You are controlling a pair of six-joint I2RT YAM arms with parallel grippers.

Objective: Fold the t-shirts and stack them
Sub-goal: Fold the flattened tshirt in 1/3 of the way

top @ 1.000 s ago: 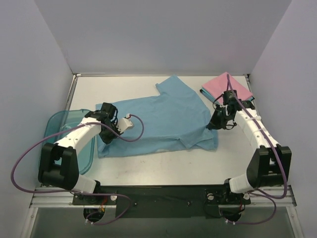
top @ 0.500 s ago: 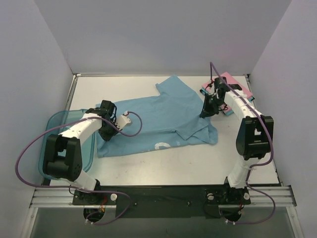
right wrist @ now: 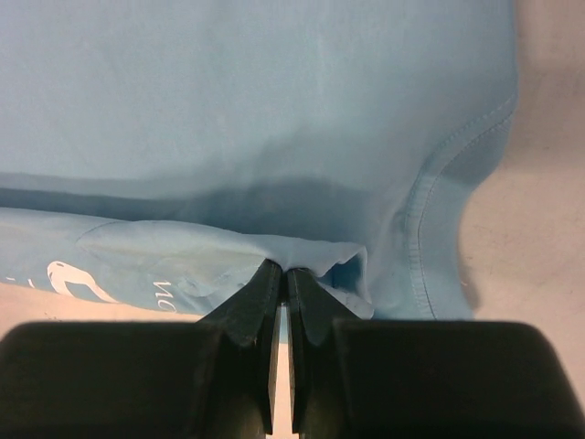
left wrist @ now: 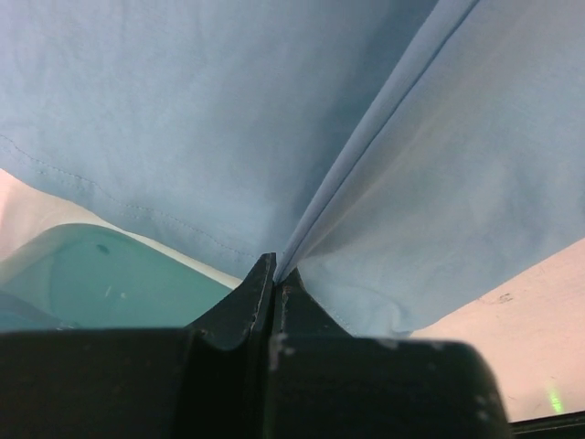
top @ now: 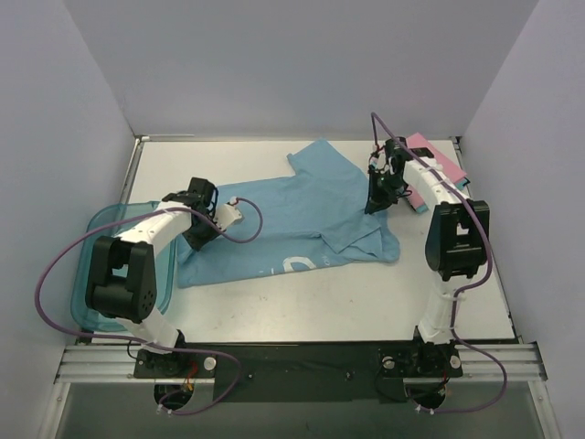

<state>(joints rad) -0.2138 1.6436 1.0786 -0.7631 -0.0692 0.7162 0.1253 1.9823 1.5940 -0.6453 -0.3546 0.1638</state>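
The light blue t-shirt [top: 292, 219] lies spread across the middle of the table, its near hem turned up so white lettering [top: 291, 265] shows. My left gripper [top: 198, 229] is shut on the shirt's left edge [left wrist: 302, 238], which rises in a taut fold from the jaws. My right gripper [top: 375, 203] is shut on the shirt's right edge [right wrist: 302, 251], lifted above the layer below, with white print [right wrist: 82, 279] showing on the underside. A folded pink t-shirt [top: 437, 163] lies at the far right, a teal one [top: 417, 206] peeking from under it.
A translucent teal plastic bin [top: 110, 240] sits at the table's left edge beside my left arm; it also shows in the left wrist view [left wrist: 101, 274]. Grey walls enclose the table on three sides.
Both grippers have carried the shirt's near edge toward the back, folding the hem over so the lettering now shows. The right gripper has moved up beside the pink shirt.
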